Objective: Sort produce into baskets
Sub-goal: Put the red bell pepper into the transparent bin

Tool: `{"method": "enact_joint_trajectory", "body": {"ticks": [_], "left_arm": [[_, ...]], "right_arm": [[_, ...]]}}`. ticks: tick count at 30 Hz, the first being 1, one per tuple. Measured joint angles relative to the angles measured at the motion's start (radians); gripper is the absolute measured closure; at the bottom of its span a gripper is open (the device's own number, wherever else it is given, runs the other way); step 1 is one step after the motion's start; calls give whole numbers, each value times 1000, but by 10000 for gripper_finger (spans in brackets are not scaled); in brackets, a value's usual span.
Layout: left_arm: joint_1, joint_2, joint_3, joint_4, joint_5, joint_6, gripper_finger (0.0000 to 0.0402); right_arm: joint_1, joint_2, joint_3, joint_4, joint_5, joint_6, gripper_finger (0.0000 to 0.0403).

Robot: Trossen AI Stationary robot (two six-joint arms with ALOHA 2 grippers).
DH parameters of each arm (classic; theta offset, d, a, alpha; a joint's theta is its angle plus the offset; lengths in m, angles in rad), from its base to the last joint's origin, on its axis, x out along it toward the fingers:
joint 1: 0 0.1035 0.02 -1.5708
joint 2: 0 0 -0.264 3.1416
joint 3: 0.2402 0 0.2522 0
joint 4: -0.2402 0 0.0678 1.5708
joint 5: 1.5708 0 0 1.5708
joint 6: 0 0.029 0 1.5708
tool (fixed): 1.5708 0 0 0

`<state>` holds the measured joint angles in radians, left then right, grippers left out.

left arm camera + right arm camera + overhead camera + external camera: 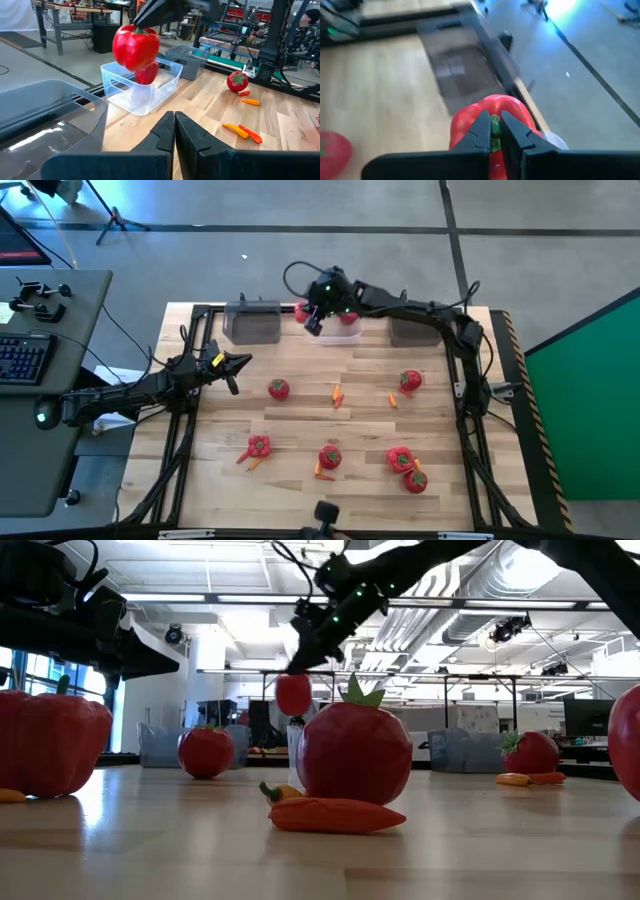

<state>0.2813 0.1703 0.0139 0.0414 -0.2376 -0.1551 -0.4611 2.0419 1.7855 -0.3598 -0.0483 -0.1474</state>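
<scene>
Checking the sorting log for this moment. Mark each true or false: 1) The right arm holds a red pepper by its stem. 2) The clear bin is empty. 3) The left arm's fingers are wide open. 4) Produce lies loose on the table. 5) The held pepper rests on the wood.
1) True: the right gripper pinches the green stem of the red pepper.
2) False: the clear bin already holds a red piece of produce.
3) False: the left gripper has its fingers shut, holding nothing.
4) True: tomatoes, peppers and carrot pieces lie scattered, such as a tomato.
5) False: it hangs in the air above the clear bin.
</scene>
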Motion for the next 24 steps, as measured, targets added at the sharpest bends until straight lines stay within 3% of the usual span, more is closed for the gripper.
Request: {"method": "enact_joint_trajectory", "body": {"ticks": [11, 24], "left_arm": [[0, 0, 0, 0, 0, 1, 401], [0, 0, 0, 0, 0, 0, 401]], "right_arm": [[-108, 34, 0, -55, -163, -60, 402], [-158, 100, 0, -56, -248, -122, 402]]}}
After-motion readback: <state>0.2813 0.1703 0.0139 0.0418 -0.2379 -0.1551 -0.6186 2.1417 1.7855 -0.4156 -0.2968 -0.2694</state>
